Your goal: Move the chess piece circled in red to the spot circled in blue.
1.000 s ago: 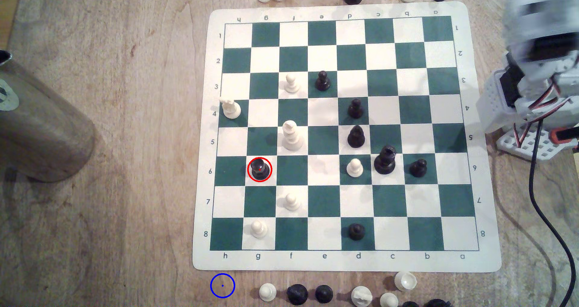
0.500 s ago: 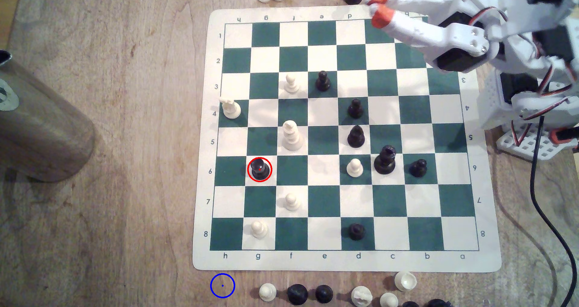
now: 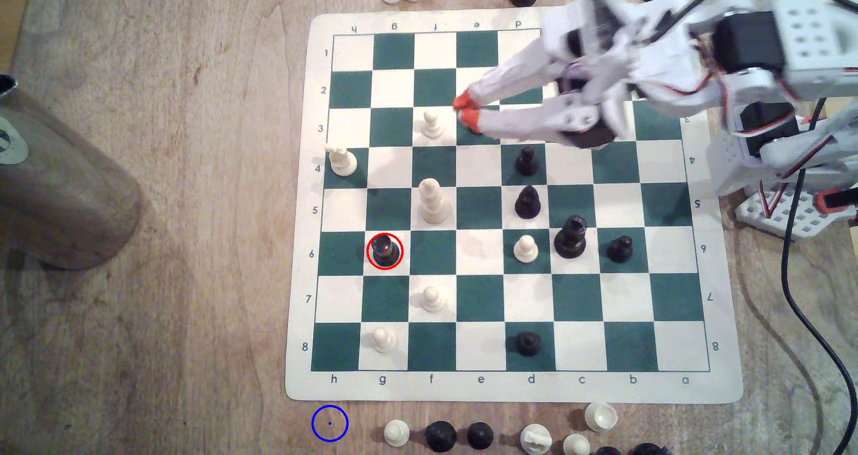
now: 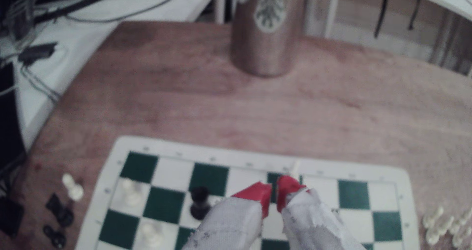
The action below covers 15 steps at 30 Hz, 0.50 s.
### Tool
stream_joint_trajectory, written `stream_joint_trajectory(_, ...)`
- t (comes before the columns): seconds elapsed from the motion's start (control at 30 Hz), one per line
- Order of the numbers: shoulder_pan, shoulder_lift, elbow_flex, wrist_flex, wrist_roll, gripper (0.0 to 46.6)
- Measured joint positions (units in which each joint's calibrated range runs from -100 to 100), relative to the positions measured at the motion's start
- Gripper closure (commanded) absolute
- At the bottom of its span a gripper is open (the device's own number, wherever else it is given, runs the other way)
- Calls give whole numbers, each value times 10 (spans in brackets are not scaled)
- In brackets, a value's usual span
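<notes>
The gripper (image 3: 465,110), empty with its orange tips nearly pressed together, hangs over the board (image 3: 510,387) near the e3 square, well apart from the circled piece (image 3: 384,250). That piece stands upright on g6 in its red ring; the blue spot (image 3: 329,423) lies on bare table (image 3: 162,297) just off the board's h corner. A straight path to the piece crosses the tall white piece (image 3: 432,202) on f5, which a low finger or the wrist could topple. The tips must spread before descending, or they will land on the piece's flat top and tip it. The white pawn (image 3: 431,298) on g8 sits near the carry-out path
</notes>
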Motion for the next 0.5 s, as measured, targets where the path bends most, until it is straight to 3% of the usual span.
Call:
stream_joint_trajectory(0.03,0,11,-4,0,0,383)
stream_joint_trajectory(0.13,-10,57,-33,19,-4,362)
stream_joint_trajectory(0.2,-18,130,-112,84,-26,340)
stream_joint_trajectory(0.5,-45,332,-284,131,-74,321)
